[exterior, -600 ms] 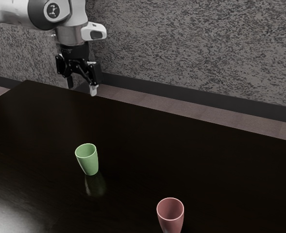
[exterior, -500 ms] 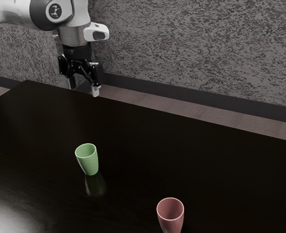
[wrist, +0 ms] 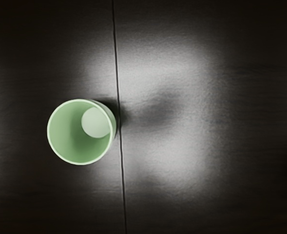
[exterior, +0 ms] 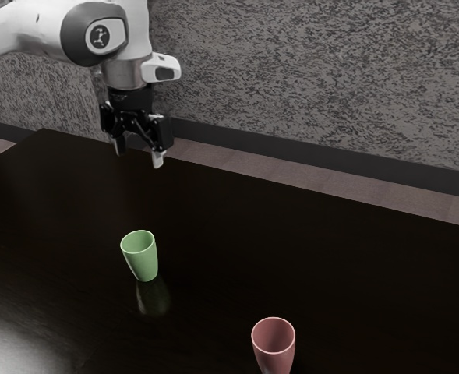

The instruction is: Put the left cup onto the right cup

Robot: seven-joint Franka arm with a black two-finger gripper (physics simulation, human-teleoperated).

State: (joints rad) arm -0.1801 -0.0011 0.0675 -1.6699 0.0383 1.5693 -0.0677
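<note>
In the exterior view, the gripper (exterior: 139, 154) is seen held high above the far part of the dark counter (exterior: 330, 257), its two black fingers spread apart and pointing down, with nothing held between them. The green cup (exterior: 139, 255), the left one of the pair, is found standing upright on the counter well below the gripper and almost straight under it, its mouth upward and a faint reflection cast on the glossy surface in front of it. The pink cup (exterior: 273, 344), the right one, is set upright as well, much farther from the gripper, off toward the exterior view's right and nearer the camera; the two cups are well apart, with bare dark counter between them. Behind the gripper a speckled grey wall (exterior: 330, 70) is seen, and below it a strip of brownish floor (exterior: 330, 183) beyond the counter's far edge. In the wrist view, the green cup (wrist: 81, 131) is looked into from above, its round rim and pale bottom both visible, and it lies a little to one side of the point straight under the hand. A thin dark seam (wrist: 118, 73) in the counter (wrist: 206, 122) is seen running just beside the cup, and the cup's soft shadow is thrown across that seam onto a brightly lit patch.
</note>
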